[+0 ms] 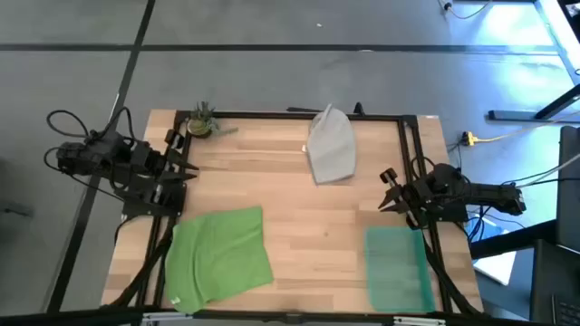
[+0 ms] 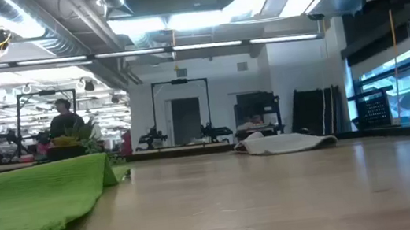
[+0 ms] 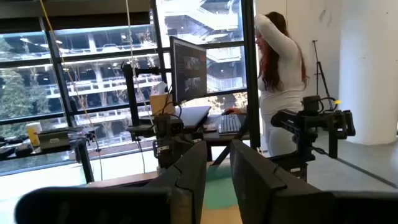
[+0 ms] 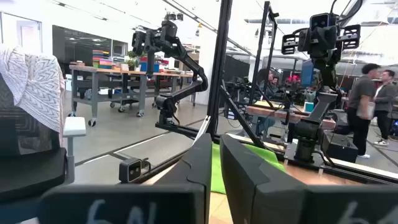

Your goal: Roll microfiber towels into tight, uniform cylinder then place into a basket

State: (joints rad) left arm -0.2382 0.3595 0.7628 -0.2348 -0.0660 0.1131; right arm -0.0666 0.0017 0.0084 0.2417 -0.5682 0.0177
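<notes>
Both arms are black and angular, with looping black cables and flat, dark, slab-like jaws.

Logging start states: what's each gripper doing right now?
Left gripper: open, holding nothing, at the table's left edge.
Right gripper: open, holding nothing, at the right edge.

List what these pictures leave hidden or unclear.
- Basket: contents unclear in the high view; absent from the low view.
- Green towel: low view cuts it at the edge.
- Grey towel: folds unreadable from the low view.
- Plant: too small in the high view.

towels [image 1: 220, 255] [image 1: 331, 146] apart, basket [image 1: 397, 268] right
</notes>
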